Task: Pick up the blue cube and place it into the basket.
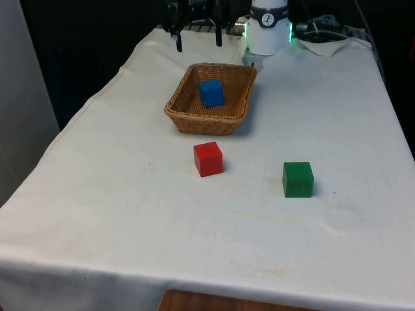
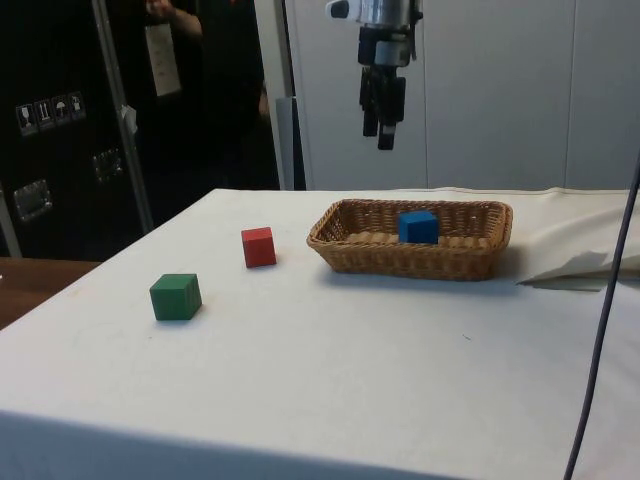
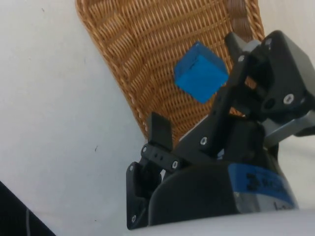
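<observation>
— Green cube [image 1: 297, 179] and red cube [image 1: 208, 159] sat nearer; where was the blue cube [image 1: 211, 93]?
— Inside the wicker basket [image 1: 188, 120], gripper [image 2: 383, 118] high above, fingers apart, empty. Descending again risked snagging the rim
</observation>
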Controlling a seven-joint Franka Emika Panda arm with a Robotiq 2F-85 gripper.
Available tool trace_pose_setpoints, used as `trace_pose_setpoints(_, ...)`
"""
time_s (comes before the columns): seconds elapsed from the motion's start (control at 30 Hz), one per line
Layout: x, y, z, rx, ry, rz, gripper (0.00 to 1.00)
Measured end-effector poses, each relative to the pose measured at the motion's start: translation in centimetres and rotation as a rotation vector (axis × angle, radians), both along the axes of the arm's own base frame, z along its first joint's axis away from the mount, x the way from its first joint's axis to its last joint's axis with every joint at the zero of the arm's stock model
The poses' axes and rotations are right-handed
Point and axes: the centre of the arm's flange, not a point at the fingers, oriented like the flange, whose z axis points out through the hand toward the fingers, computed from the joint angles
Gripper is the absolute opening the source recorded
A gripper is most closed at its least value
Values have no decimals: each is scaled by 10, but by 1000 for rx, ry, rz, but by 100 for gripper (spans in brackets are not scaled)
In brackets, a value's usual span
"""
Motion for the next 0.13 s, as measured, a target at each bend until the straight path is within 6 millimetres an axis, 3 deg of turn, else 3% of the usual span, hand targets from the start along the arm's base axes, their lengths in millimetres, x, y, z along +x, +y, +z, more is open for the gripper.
trace_pose_setpoints(0.13, 5, 3, 3, -2, 3, 12, 100)
